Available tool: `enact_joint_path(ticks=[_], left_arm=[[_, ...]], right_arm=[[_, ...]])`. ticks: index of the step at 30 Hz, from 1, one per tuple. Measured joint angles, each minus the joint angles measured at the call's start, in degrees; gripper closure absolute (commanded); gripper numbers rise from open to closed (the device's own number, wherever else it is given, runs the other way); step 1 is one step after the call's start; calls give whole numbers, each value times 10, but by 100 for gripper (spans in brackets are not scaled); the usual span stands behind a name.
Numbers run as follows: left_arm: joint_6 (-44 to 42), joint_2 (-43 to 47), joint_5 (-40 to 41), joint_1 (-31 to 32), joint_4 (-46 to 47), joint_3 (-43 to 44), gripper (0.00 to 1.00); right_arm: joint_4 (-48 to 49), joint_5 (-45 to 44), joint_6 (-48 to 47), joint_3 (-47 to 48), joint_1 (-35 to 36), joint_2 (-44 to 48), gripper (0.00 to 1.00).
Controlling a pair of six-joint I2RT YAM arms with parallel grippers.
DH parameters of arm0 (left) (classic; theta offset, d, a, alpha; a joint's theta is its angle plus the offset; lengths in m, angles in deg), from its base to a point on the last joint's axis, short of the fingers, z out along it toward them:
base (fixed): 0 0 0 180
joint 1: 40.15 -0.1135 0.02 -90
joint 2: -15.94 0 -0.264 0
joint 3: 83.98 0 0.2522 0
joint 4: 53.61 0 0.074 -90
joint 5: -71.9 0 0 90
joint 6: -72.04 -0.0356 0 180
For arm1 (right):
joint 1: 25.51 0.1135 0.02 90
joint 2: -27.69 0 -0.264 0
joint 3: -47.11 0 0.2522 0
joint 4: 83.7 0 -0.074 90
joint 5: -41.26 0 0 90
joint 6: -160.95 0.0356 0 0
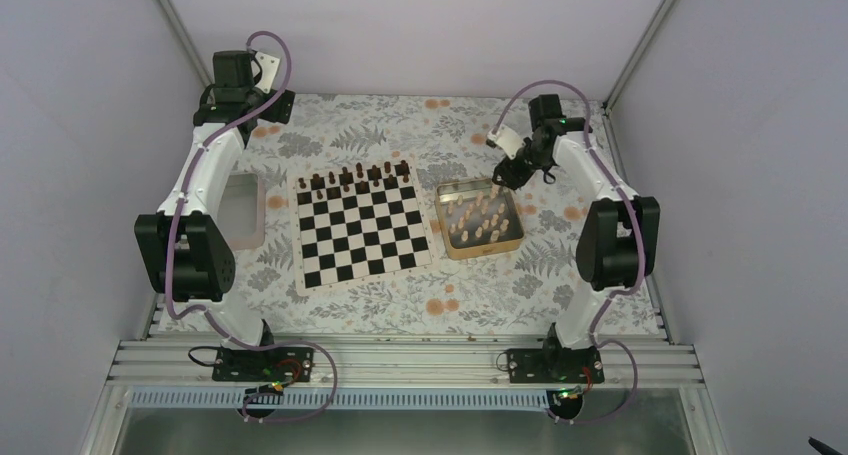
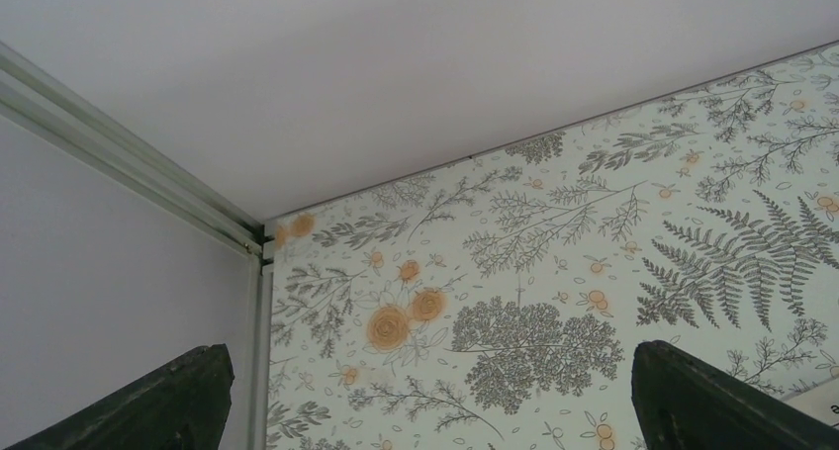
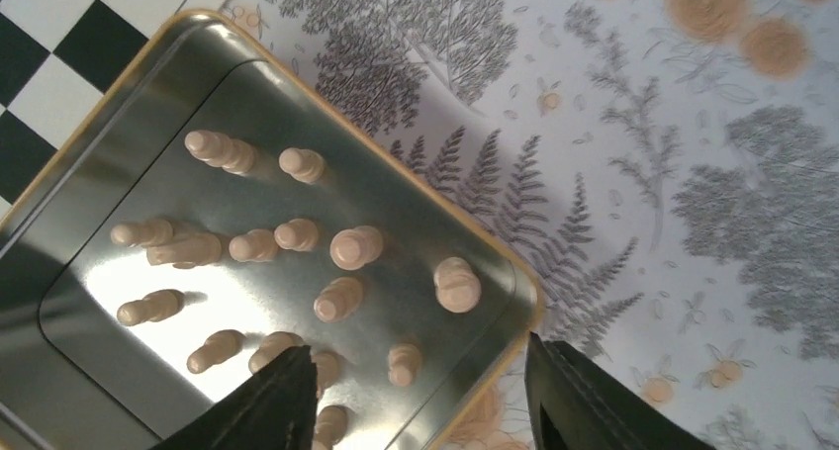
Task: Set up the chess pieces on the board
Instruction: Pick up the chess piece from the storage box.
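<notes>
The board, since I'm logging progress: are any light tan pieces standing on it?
No, the board carries only dark pieces along its far edge; the tan pieces stand in the gold tin.

Robot lab cell. Plain pale walls [image 1: 420, 30] enclose desk [image 1: 400, 310] at 9, 12 and 3 o'clock; aluminium posts [image 1: 175, 15] in far corners. Slotted aluminium rail [image 1: 400, 360] at 6 o'clock carries left arm [image 1: 205, 170] and right arm [image 1: 598, 175], cables exposed. Desk cover floral print.
</notes>
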Motion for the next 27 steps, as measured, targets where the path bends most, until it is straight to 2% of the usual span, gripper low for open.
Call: enact_joint_path(ticks=[7,15,27], left_arm=[[0,0,4,0,11,-1,0],[0,0,13,0,22,-6,0],[0,0,31,0,31,-8,0]], right_arm=[[-13,-19,7,-2,15,-68,49],[-11,-31,12,-5,15,-73,45],[1,-33,17,-5,15,-85,52]])
